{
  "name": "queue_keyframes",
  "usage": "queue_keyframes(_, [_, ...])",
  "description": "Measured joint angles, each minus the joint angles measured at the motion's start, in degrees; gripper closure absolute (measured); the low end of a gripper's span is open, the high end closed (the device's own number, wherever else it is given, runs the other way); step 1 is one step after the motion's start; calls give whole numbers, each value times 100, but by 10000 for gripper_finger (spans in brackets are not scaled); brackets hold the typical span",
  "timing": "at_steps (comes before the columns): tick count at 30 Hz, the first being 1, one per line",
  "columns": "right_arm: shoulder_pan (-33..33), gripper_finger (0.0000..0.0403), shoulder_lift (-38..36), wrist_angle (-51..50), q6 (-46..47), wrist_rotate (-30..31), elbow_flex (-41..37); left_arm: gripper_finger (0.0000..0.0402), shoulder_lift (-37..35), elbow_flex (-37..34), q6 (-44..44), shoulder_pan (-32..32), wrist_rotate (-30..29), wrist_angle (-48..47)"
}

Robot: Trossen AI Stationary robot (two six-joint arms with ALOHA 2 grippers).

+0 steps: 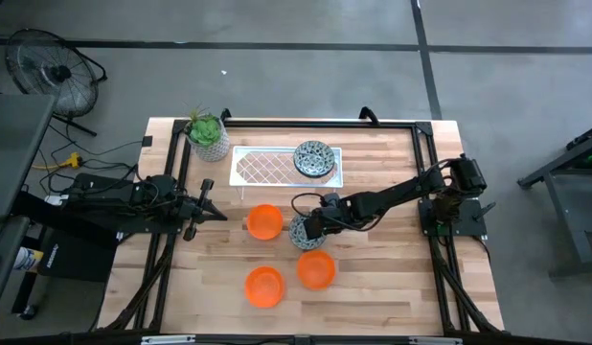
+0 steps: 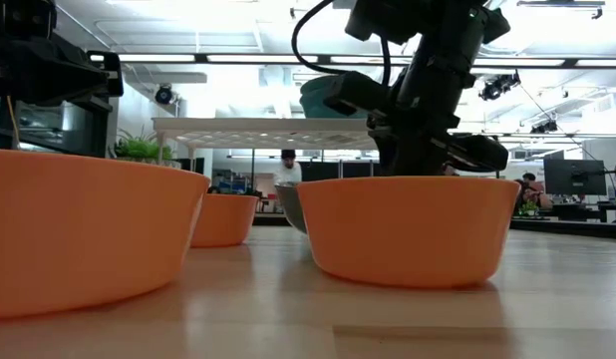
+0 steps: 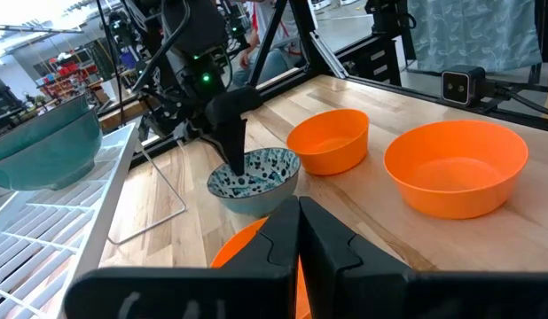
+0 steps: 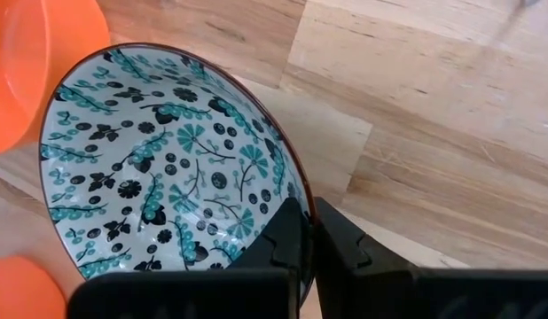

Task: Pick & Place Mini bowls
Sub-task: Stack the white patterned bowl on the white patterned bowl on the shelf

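Two patterned bowls sit on your rack [image 1: 267,168]; your right claw [image 1: 308,228] pinches a third bowl's [image 1: 302,233] rim; three orange bowls [image 1: 264,221] wait on the worktop [image 1: 392,278].

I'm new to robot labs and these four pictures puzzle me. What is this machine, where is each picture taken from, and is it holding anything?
Two dark robot arms work at a wooden table. One picture looks straight down, one sits at tabletop height, and one comes from each wrist. The right hand is shut on the rim of a patterned bowl. The left hand waits, shut and empty. Three orange bowls lie nearby; two more patterned bowls sit on a white rack, beside a potted plant.
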Motion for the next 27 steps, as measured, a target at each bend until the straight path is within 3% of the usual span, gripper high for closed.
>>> queue_keyframes(27, [48,403,-47,262,-272,-36,6,401,2,2,0,-2,0,1])
